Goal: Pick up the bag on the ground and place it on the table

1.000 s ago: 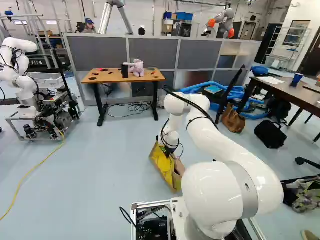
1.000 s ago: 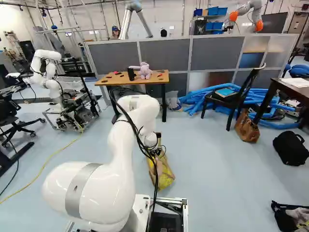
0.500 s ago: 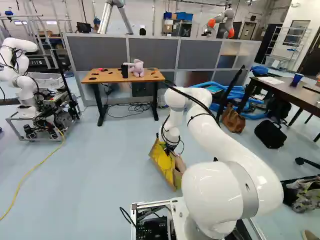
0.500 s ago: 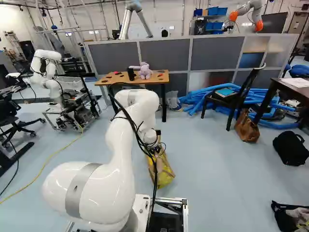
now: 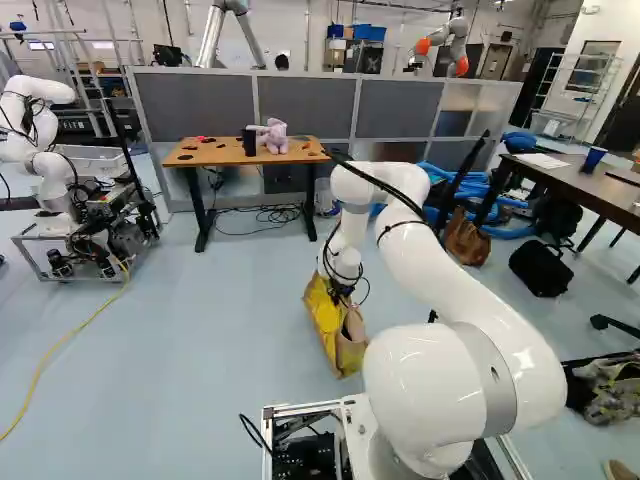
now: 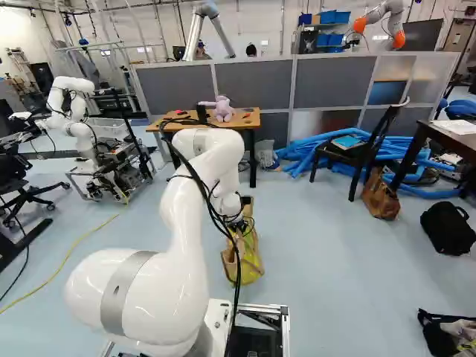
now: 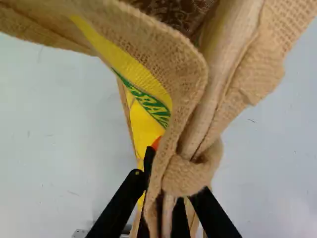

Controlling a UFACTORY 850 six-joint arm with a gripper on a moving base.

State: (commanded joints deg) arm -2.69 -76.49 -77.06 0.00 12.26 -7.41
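In the left base view my gripper (image 5: 342, 290) is at the top of the yellow and tan burlap bag (image 5: 328, 325), low over the floor ahead of the base. The wrist view shows the gripper (image 7: 171, 196) shut on the bag's gathered burlap edge (image 7: 185, 176), with a finger on each side of the cloth. The bag's mouth gapes ahead of the fingers, and a dark lining shows inside. Whether its bottom touches the floor I cannot tell. The light wooden table (image 5: 215, 156) stands farther ahead, bearing a pink plush toy (image 5: 274, 137) and a black cup (image 5: 249, 142).
Another robot (image 5: 45, 150) stands on a cart at the left. At the right are a dark table (image 5: 585, 185), a black chair (image 6: 372, 152), blue tubes (image 6: 301, 152), a brown bag (image 6: 381, 197) and a black bag (image 5: 541, 268). A grey partition (image 5: 305, 105) runs behind the wooden table.
The arm's wrist and gripper have risen a little. The gripped bag has moved up with them and hangs more upright, turned slightly. The base has not moved.
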